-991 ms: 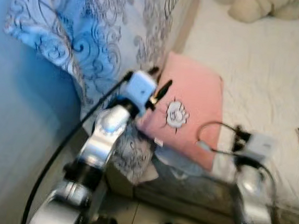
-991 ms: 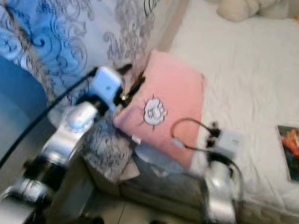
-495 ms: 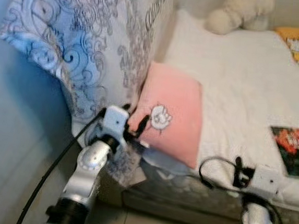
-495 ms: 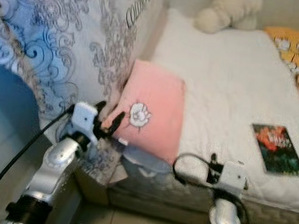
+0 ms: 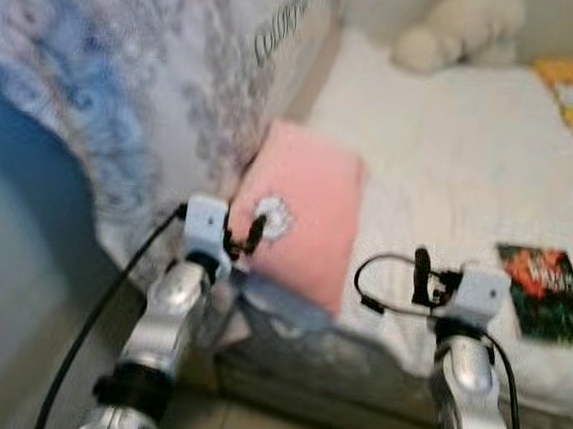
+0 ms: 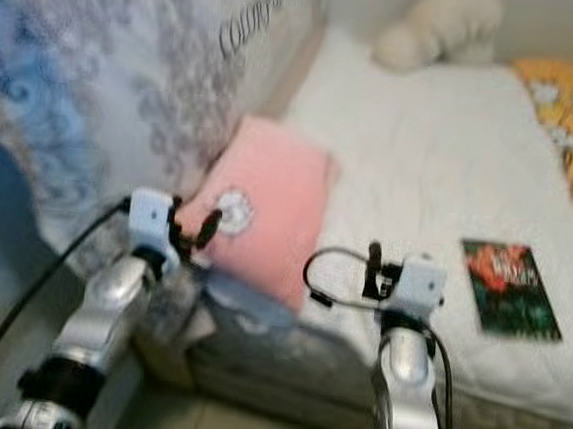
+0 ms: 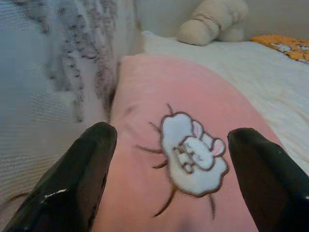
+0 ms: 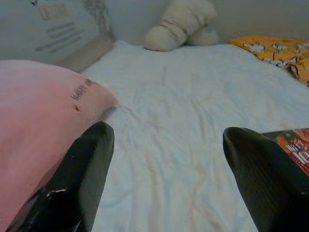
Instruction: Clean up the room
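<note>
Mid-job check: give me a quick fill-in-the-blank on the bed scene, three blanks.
1. The pillow near the left gripper is ____ in colour.
2. The left gripper's fingers stand ____.
3. The book lies on the ____ mattress, on the right gripper's side.

Missing words: pink; open; white

- Square pink pillow with a white cartoon patch [image 5: 302, 211] lies at the left near corner of the white-sheeted bed [image 5: 452, 159].
- Blue-and-white swirl-patterned quilt [image 5: 107, 88] lies left of pillow.
- Dark-covered book [image 5: 545, 294] lies on bed, right.
- Cream plush toy [image 5: 453, 33] sits at far end.
</note>
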Robot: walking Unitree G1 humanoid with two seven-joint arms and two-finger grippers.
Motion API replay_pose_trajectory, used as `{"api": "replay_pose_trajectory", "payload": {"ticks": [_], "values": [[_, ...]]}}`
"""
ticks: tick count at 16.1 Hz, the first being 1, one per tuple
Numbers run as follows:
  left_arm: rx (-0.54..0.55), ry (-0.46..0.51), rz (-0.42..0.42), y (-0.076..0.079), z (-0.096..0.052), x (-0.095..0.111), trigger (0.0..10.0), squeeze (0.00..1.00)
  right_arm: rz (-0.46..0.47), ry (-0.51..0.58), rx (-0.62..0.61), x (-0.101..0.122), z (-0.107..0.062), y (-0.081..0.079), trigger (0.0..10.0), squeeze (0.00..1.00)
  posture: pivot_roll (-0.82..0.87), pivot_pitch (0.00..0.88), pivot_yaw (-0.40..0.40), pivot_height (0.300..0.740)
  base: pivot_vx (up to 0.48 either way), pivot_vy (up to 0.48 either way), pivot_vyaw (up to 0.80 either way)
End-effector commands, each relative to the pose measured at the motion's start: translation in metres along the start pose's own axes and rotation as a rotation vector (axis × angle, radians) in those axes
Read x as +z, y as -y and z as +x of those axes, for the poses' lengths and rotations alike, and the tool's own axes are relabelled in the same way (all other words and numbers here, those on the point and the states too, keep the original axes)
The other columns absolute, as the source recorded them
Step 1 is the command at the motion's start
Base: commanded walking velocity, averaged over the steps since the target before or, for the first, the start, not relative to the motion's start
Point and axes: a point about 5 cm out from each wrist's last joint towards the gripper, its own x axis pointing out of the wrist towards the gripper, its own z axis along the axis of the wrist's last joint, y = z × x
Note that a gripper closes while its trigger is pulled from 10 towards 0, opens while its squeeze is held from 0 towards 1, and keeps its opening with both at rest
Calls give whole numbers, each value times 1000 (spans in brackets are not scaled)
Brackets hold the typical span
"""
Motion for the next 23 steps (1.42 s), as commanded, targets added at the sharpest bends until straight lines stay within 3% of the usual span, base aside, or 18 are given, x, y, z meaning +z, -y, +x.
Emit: {"api": "replay_pose_trajectory", "payload": {"ticks": [1,3,5,6,8,10,18,19,20,23], "values": [[-58,9,32,13,2,1,10000,0,-24,-10,-2,-3,-4,5,10000,0,-5,0,20,740,266,-394,0],[-81,25,59,14,4,3,10000,0,-19,-22,-8,-7,-6,4,10000,0,-7,0,24,740,270,-394,0],[-74,43,29,14,6,7,10000,0,-18,-16,-4,-6,-7,4,10000,0,-12,0,26,740,274,-392,0],[-80,53,23,14,7,9,10000,0,-75,1,-13,-4,-7,6,10000,1000,-15,0,28,740,270,-394,0],[-136,68,62,24,6,11,10000,0,-38,-3,-20,-5,-9,9,10000,1000,-18,0,25,740,268,-396,0],[-143,66,10,29,5,9,10000,0,-61,-29,-40,-10,-11,15,10000,1000,-24,0,22,740,264,-396,0],[-172,39,-27,39,-6,-3,10000,0,-83,-64,26,-17,-15,15,10000,1000,-28,0,9,740,30,-454,0],[-171,37,-28,40,-5,-4,10000,0,-87,-60,52,-16,-17,14,10000,141,-33,0,7,740,0,-469,0],[-171,32,-26,39,-5,-4,10000,0,-100,-59,61,-17,-19,13,10000,0,-36,0,7,740,0,-469,0],[-168,13,-32,39,-6,-10,10000,0,-135,-94,80,-24,-29,18,10000,0,-57,0,4,740,0,-469,0]]}}
